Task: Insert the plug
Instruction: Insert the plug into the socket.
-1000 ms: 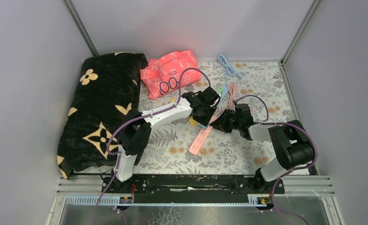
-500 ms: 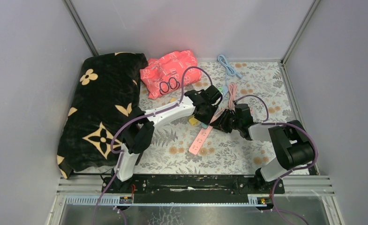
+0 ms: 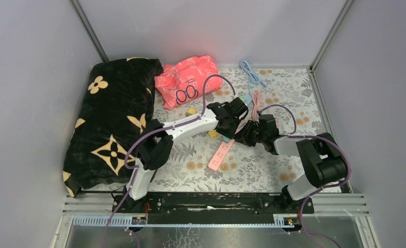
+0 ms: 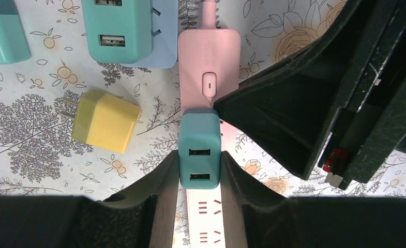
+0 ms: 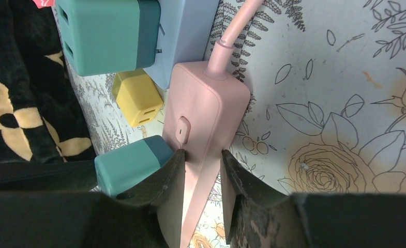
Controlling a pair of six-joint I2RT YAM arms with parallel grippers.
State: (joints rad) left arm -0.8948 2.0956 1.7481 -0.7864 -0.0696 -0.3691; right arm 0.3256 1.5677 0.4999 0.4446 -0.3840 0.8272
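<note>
Shifting left gripper (image 3: 231,125) rightward since a second ago, above cord end of pink power strip (image 3: 219,155). Clamping teal plug (image 4: 199,150) between its fingers, standing on strip below switch (image 4: 209,84). Pinching strip's side with right gripper (image 5: 203,199), just beside plug.

Bright, even overhead light, soft shadows, sharp close-ups — dark, slightly blurred lower edges

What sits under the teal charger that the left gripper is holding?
The pink power strip lies directly under the teal charger, its slots showing nearer the left gripper. The charger's body covers its prongs, so seating cannot be seen.
</note>
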